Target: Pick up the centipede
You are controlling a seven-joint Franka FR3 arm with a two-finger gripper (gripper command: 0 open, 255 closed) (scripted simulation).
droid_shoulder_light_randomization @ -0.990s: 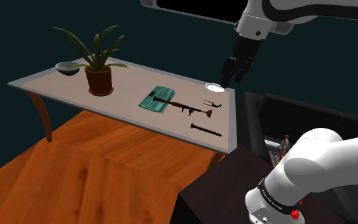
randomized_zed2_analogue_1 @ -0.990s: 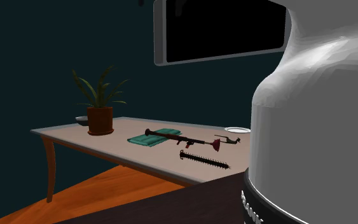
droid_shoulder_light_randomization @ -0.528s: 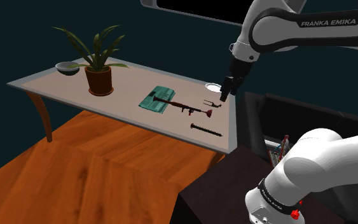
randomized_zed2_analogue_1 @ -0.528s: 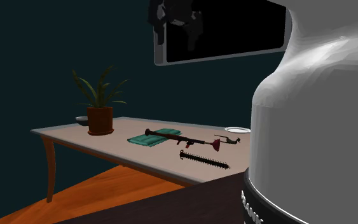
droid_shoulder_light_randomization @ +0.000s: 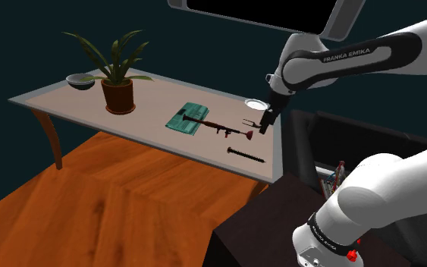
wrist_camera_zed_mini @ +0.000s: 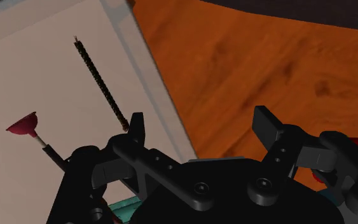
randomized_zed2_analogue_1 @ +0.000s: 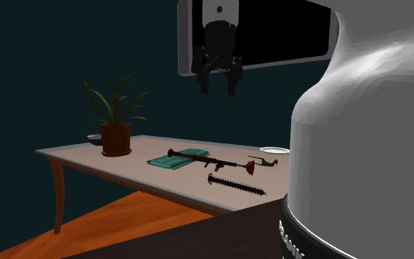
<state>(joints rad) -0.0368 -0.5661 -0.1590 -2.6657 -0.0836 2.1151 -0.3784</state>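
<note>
Open air between my claw (randomized_zed2_analogue_1: 218, 84) and the table (droid_shoulder_light_randomization: 67, 102), bare top beyond both ends of the centipede (droid_shoulder_light_randomization: 246, 155), plunger (droid_shoulder_light_randomization: 243, 136) near one side, table's edge close along the other.

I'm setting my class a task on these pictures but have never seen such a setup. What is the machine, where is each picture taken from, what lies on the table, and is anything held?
The machine is a white robot arm on a stand, ending in a black two-finger gripper. One camera looks down from beside the stand, a second looks across the table from close by the arm's base, a third sits on the hand. On the table stand a potted plant and a bowl; there also lie a teal cloth, a red plunger, a small white dish and the thin black centipede near the edge. The gripper hangs by that edge, fingers apart, holding nothing.
</note>
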